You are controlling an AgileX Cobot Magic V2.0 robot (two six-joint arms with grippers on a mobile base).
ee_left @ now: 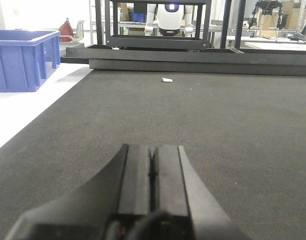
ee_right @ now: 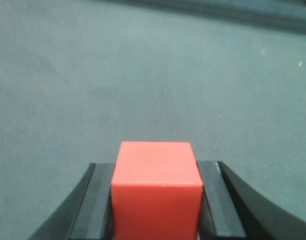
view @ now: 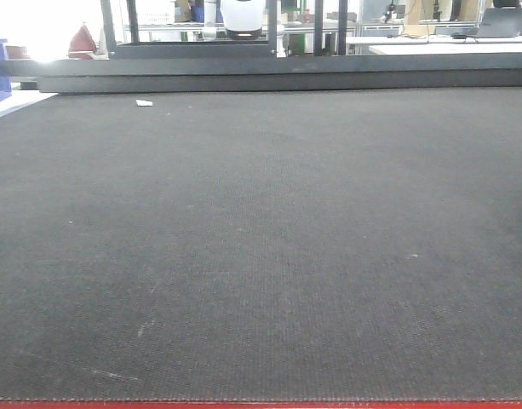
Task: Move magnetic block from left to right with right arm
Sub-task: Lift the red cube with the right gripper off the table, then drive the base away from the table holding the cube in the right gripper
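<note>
Right gripper (ee_right: pixel 156 202) clamps magnetic block (ee_right: pixel 156 172); crate (ee_left: pixel 23 60) contents hidden.

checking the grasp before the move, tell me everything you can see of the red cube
The magnetic block is a plain bright-red cube, matte, sharp-edged, unmarked. Only its top and near face show, in the right wrist view. It sits square between the jaws of the right gripper, which touch its left and right sides. Grey woven mat lies beyond; the cube is lifted clear of it.
</note>
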